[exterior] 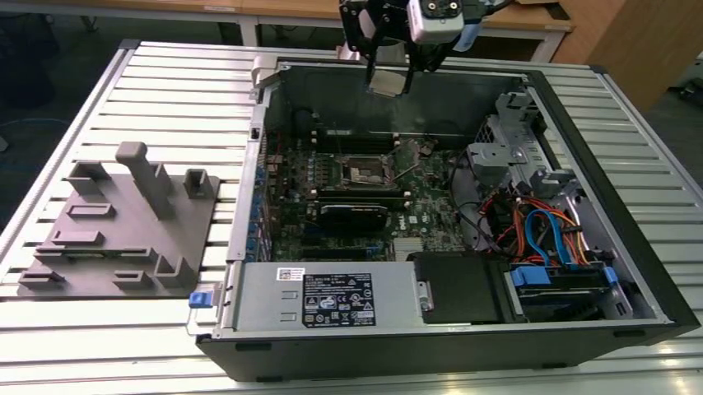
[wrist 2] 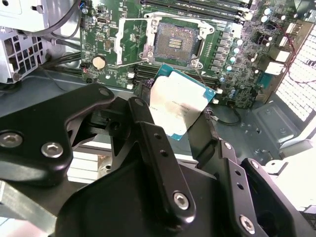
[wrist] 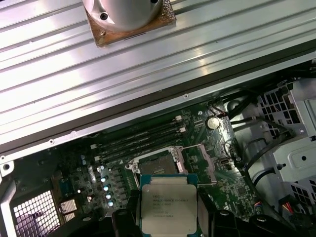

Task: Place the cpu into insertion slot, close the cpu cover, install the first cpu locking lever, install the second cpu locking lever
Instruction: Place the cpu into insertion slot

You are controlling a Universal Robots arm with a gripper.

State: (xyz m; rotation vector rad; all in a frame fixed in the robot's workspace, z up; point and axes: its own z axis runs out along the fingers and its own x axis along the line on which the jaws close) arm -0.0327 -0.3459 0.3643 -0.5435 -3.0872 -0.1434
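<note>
My gripper (exterior: 391, 72) hangs high over the far wall of an open computer case (exterior: 462, 350). Its two black fingers (wrist 2: 148, 128) are clenched on opposite edges of the cpu (wrist 2: 178, 101). The chip is held clear of everything below it, and its pale metal face shows in both wrist views.

Down inside the case, the insertion slot (exterior: 366, 170) lies on the green circuit board (exterior: 426, 169), well apart from the chip. Its dark centre is uncovered inside a silvery rim. Whether the thin metal cover stands raised beside it, I cannot tell.

Blue and orange cables (exterior: 544, 230) are bundled in the case toward the exterior view's right. The case rests on a slatted metal table (exterior: 165, 90). A grey moulded fixture plate (exterior: 121, 239) lies just beside it on the exterior view's left.
</note>
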